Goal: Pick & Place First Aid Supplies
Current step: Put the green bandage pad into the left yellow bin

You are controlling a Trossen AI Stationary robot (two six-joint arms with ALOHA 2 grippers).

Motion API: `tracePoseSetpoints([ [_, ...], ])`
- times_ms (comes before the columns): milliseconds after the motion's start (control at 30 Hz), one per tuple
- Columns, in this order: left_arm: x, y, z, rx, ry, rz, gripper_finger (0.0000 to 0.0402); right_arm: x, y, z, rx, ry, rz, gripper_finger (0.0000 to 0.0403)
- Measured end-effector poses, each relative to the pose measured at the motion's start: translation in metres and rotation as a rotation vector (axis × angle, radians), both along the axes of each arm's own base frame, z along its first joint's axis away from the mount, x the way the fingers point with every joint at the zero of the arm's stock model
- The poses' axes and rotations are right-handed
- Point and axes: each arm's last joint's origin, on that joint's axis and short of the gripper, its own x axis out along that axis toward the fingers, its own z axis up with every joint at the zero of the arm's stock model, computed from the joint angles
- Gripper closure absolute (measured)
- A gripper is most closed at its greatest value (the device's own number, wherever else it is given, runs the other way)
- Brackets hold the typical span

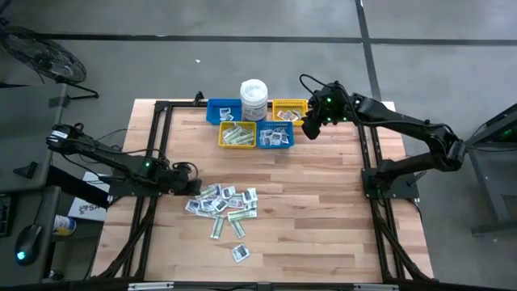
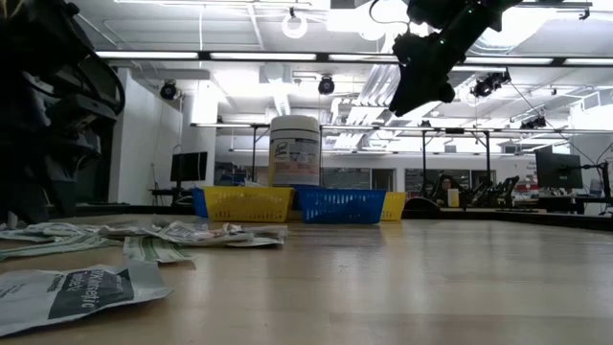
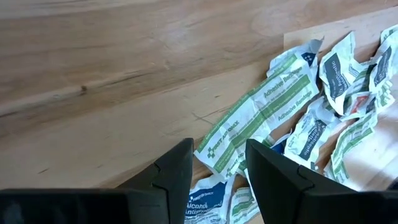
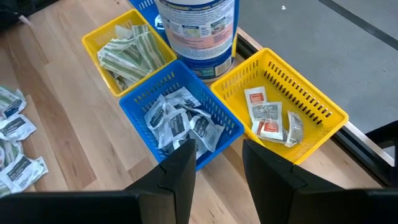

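The left gripper (image 3: 217, 177), jaws spread, sits low at the packet pile (image 1: 222, 202), straddling a green-and-white strip (image 3: 261, 115). Closing on that one strip alone looks wisest. The right gripper (image 4: 214, 165) hangs spread and empty above the bins (image 4: 186, 127).

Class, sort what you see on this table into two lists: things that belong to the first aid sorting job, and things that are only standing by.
Part of the job:
- packet pile
- stray packet
- green-and-white strip
- left gripper, open, at the pile
- right gripper, open, above the bins
- blue bins and yellow bins, already holding packets

Standing by:
- white lidded tub
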Motion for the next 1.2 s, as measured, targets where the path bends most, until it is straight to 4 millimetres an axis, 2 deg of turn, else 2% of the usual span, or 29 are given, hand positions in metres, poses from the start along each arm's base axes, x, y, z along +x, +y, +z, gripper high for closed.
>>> tracePoseSetpoints([
  [333,0.0034,-0.0018,-0.0033,-0.003,0.031,-0.037,0.0267,0.0029,0.0046,0.0,-0.005,0.003,0.018,0.0277],
  [967,0.0049,-0.0023,-0.0075,-0.018,-0.024,-0.037,0.0272,0.0028,0.0044,-0.0001,0.0,0.001,0.009,0.0277],
  [1067,0.0043,-0.0022,-0.0083,-0.022,-0.021,-0.032,0.0288,0.0027,0.0044,0.0,0.0,0.001,0.009,0.0277],
  [1200,0.003,-0.0018,-0.0093,-0.02,-0.007,-0.03,0.0329,0.0028,0.0044,-0.0001,0.0,0.001,0.009,0.0277],
])
